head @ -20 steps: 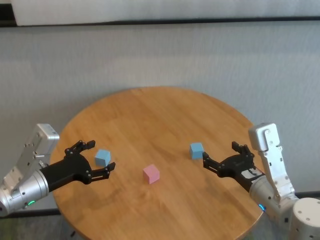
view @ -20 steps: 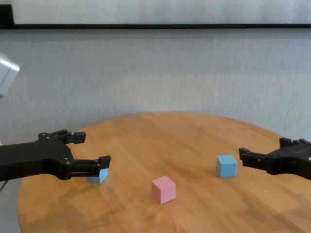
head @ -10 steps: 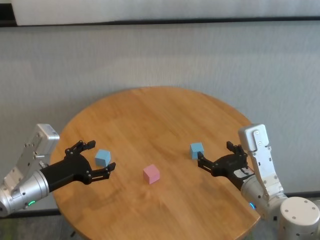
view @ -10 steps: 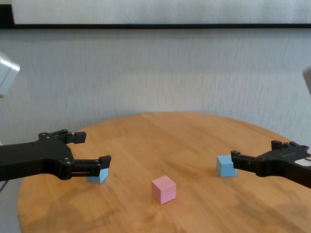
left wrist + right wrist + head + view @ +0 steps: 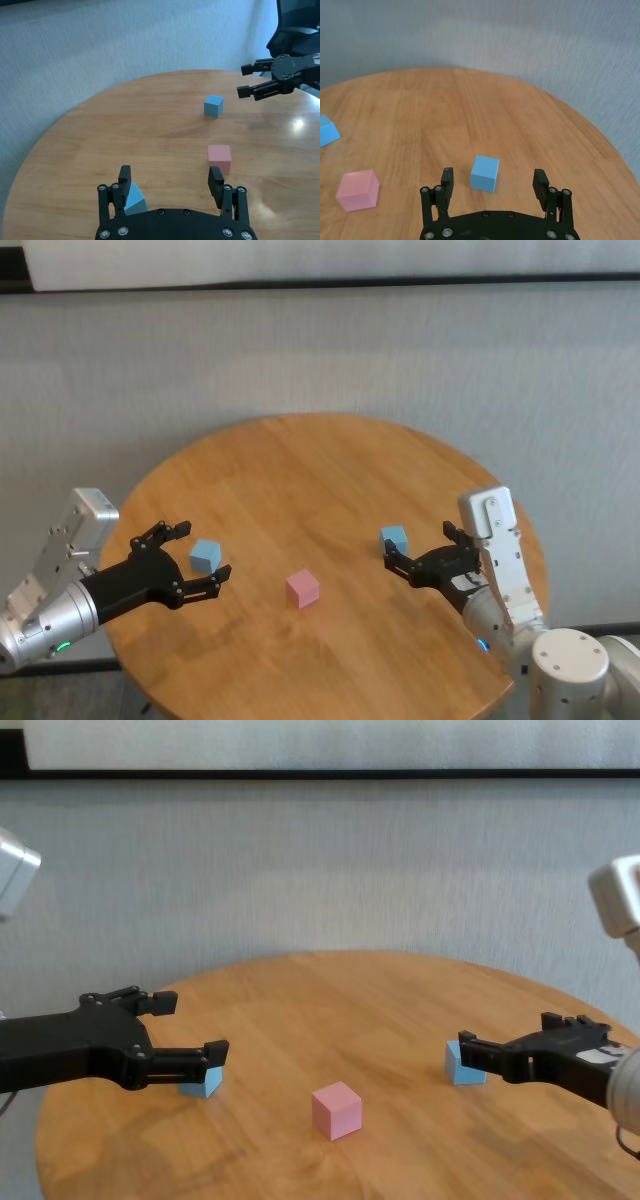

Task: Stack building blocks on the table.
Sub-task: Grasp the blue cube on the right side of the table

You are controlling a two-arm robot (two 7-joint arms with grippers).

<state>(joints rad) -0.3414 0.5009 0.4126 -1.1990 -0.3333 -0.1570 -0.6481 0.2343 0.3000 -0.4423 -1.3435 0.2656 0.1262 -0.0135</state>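
Nearest to you, the left gripper (image 5: 192, 552) hangs low over the left side of the round wooden table (image 5: 320, 470) with its fingers spread wide; in the left wrist view the same gripper (image 5: 170, 181) shows one finger just in front of a blue block (image 5: 133, 201), which sits close to that finger rather than centred in the gap, and nothing is clasped. From the head view you find this left blue block (image 5: 205, 555) resting on the tabletop between the two spread fingers, apart from the other blocks. On the opposite side, the right gripper (image 5: 416, 552) is likewise held wide apart and empty, low over the table's right part; the right wrist view places the second blue block (image 5: 485, 173) squarely in front of the gap between its fingers (image 5: 492, 182), and you cannot tell whether the tips have drawn level with its sides. In the chest view that block (image 5: 457, 1062) is partly hidden behind the near finger of the right gripper (image 5: 510, 1045). Between the two arms, slightly nearer you than either blue one, the pink block (image 5: 302, 587) stands alone on the wood, touched by neither gripper. All three blocks lie singly on the table, none resting on another. Beyond the far rim rises a pale textured wall (image 5: 320, 360).
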